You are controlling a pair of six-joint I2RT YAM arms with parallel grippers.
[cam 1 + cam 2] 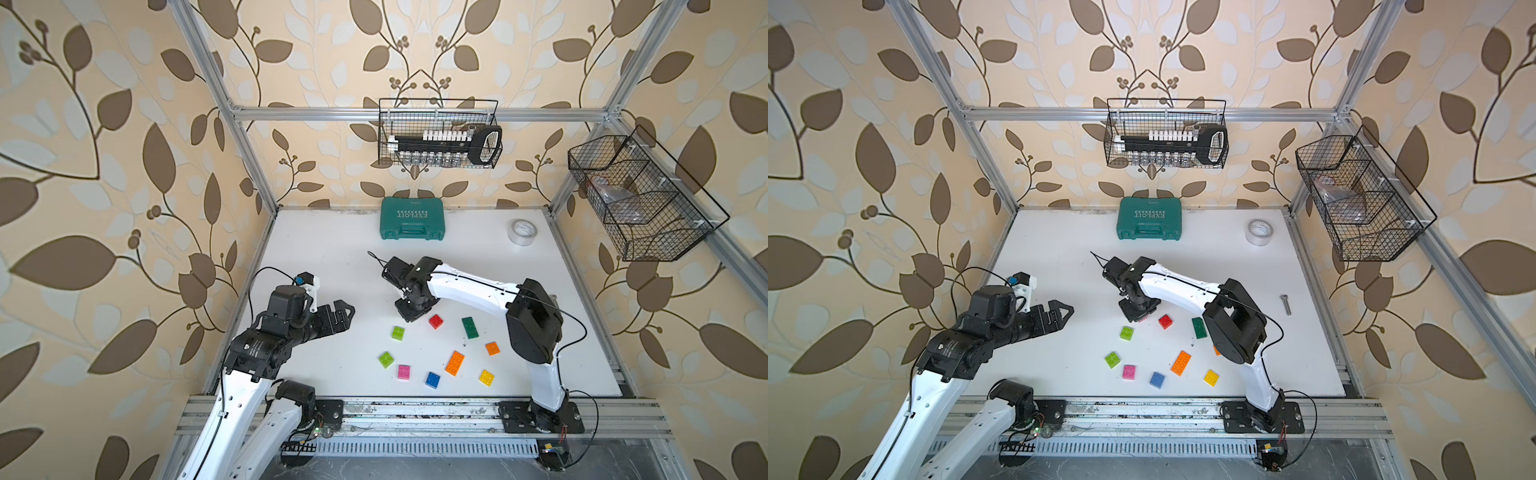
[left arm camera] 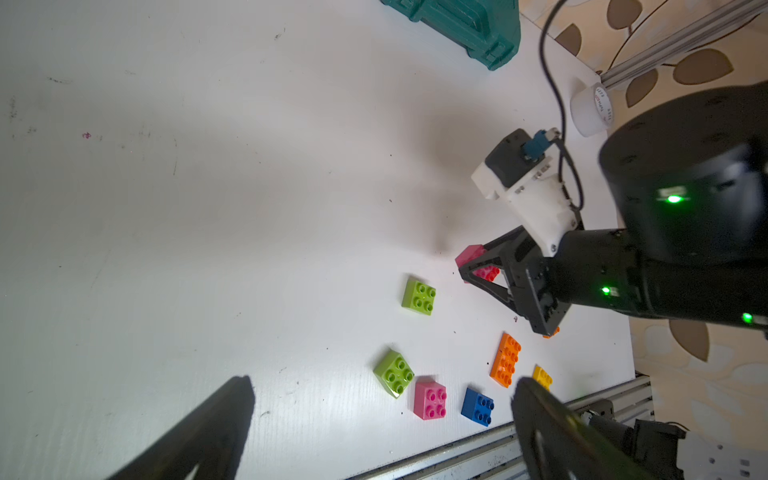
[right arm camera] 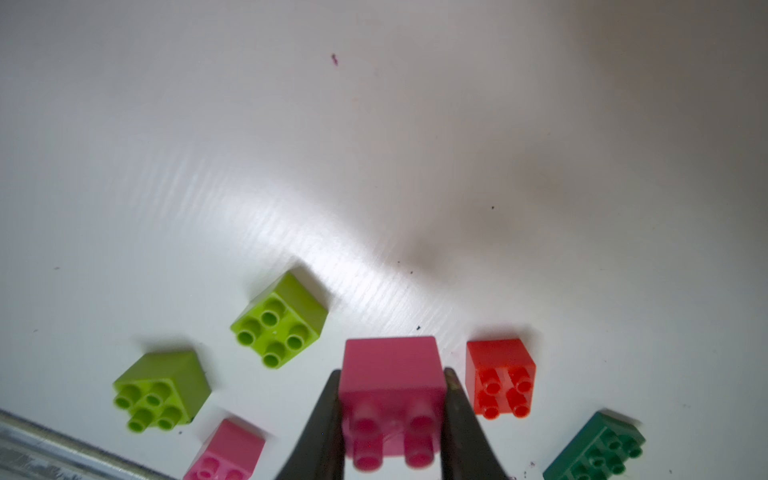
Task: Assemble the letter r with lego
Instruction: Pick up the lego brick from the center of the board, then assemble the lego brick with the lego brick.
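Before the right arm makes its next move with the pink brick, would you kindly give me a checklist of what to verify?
1. Grip: right claw shut on the pink brick, one finger on each side: ok.
2. Lift: held brick off the table: cannot tell.
3. Neighbours: red brick and nearest lime brick apart from the held one: ok.
4. Other arm: left claw open, off to the side of the bricks: ok.
5. Building room: bare table towards the teal case: ok.

Bright diffuse light, soft shadows, tabletop glare, blurred wrist-view foreground
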